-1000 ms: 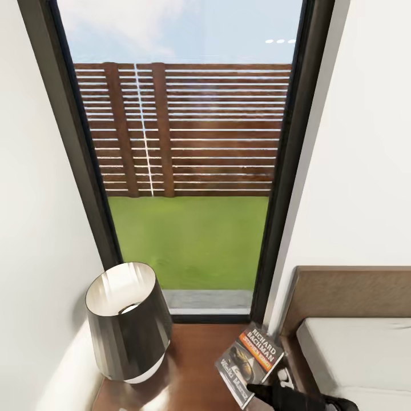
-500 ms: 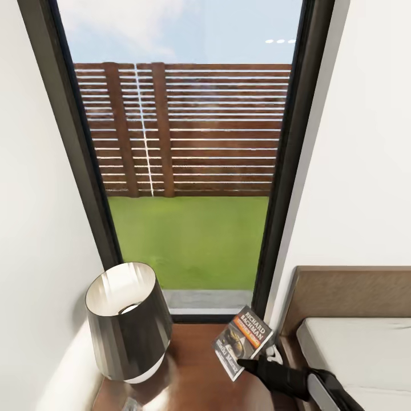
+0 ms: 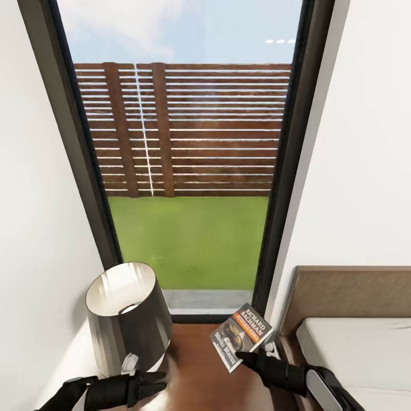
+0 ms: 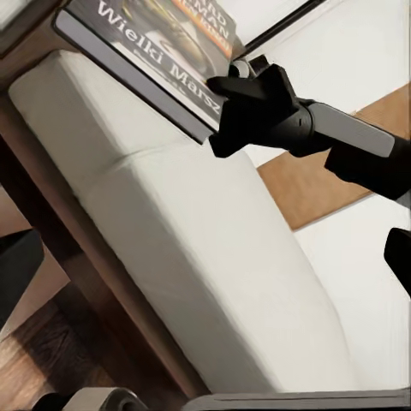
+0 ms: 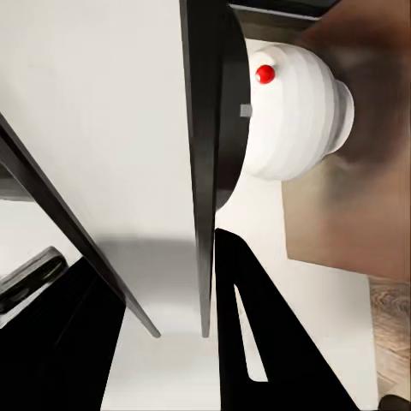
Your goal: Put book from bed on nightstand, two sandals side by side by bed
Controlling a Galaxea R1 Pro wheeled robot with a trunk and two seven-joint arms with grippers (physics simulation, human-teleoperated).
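The book (image 3: 242, 336), dark with an orange band, hangs tilted over the right back part of the nightstand (image 3: 197, 365). My right gripper (image 3: 246, 357) is shut on its near corner. The left wrist view has the same book (image 4: 154, 38) pinched by the right gripper (image 4: 244, 86) above the pale mattress (image 4: 197, 257). My left gripper (image 3: 149, 381) stands open, low beside the lamp, with nothing between its fingers. The bed (image 3: 357, 348) lies to the right with its brown headboard (image 3: 348, 294). The sandals are out of view.
A dark-shaded lamp (image 3: 129, 317) with a white ribbed base (image 5: 295, 111) takes the left half of the nightstand. A tall dark-framed window (image 3: 188, 171) stands behind, and white walls close in on both sides.
My right gripper has carried the book farther back and slightly left over the nightstand. My left arm has come into the head view beside the lamp.
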